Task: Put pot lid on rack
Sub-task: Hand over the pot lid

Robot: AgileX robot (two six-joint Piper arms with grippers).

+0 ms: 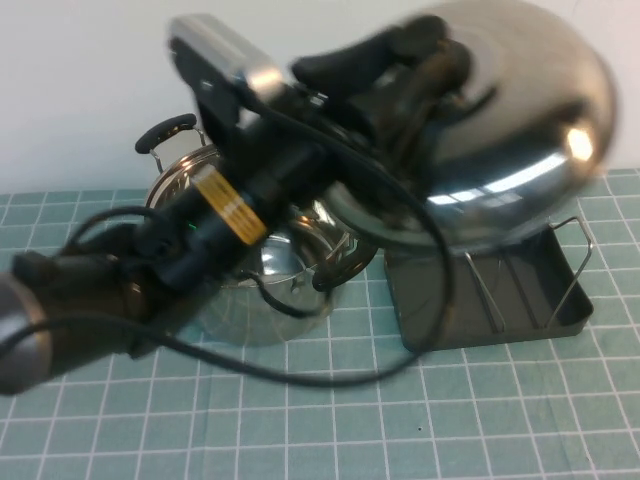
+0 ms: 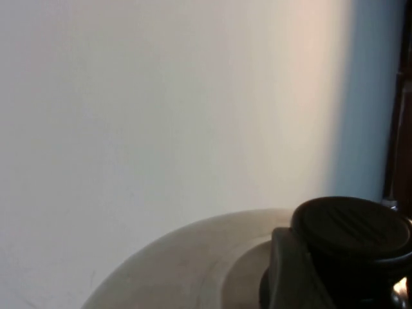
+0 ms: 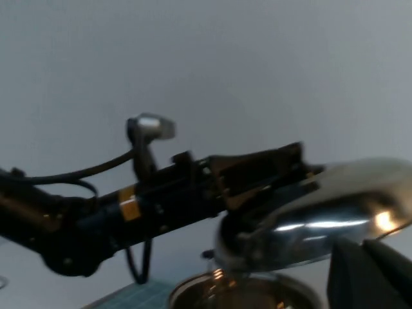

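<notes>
Left gripper (image 1: 425,60) clamped on pot lid (image 1: 510,130) knob, lid tilted above rack (image 1: 500,290). Right gripper (image 3: 370,277): closed, empty.

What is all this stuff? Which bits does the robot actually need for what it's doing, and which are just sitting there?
Needed for the job:
- pot lid, held up in the air above the rack
- rack, on the table to the robot's right of the pot
- left gripper, shut on the lid's black knob
- right gripper, shut and empty, near the lid

Just sitting there:
- steel pot, open, on the green grid mat
</notes>
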